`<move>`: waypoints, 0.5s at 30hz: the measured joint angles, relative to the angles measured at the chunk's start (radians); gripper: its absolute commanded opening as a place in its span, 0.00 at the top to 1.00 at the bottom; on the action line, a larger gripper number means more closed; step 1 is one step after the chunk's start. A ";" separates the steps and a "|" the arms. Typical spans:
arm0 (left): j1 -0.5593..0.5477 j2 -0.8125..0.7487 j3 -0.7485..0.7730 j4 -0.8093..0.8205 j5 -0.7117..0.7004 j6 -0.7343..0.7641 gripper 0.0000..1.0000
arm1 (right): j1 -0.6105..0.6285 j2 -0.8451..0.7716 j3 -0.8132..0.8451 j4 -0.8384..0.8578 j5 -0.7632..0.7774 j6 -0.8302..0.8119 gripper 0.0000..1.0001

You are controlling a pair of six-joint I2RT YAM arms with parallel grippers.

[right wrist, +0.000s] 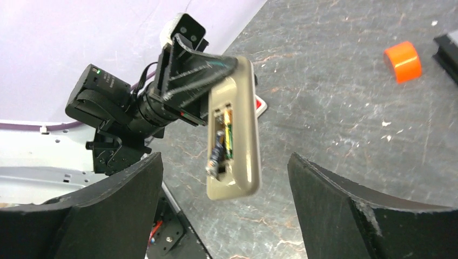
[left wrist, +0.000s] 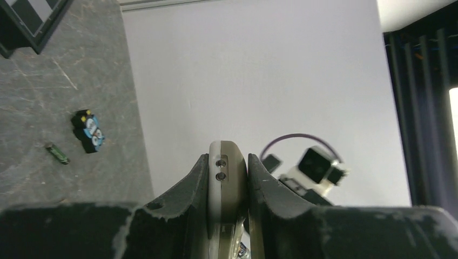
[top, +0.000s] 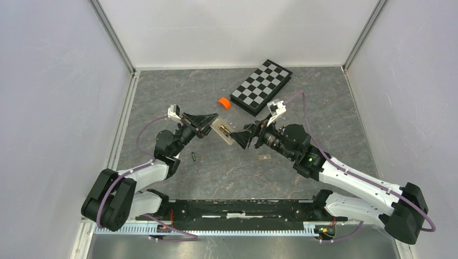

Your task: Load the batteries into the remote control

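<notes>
two batteries point(right wrist: 221, 141) show in the open bay of the remote point(right wrist: 246, 102), which the left gripper point(left wrist: 228, 164) pinches above the tabletop point(top: 324, 118). the right gripper point(right wrist: 224, 162) is spread wide facing it. one loose battery point(top: 193, 157) lies below.

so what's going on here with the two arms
The left end effector is shut on the remote, holding it above the table with the bay open toward the right end effector, which is open and holds nothing. Two batteries sit in the bay, one seemingly tilted out. A third battery lies on the table.
</notes>
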 measured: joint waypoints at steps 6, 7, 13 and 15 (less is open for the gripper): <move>0.000 -0.031 0.000 0.001 -0.023 -0.119 0.98 | -0.002 -0.012 -0.110 0.124 0.002 0.153 0.06; 0.000 -0.034 0.000 0.002 -0.024 -0.130 0.98 | -0.002 -0.012 -0.117 0.147 0.001 0.176 0.06; 0.000 -0.048 0.000 0.016 -0.032 -0.195 0.98 | -0.003 -0.011 -0.137 0.230 0.000 0.286 0.10; 0.000 -0.048 0.000 0.018 -0.037 -0.210 0.98 | -0.004 -0.007 -0.137 0.244 0.000 0.317 0.13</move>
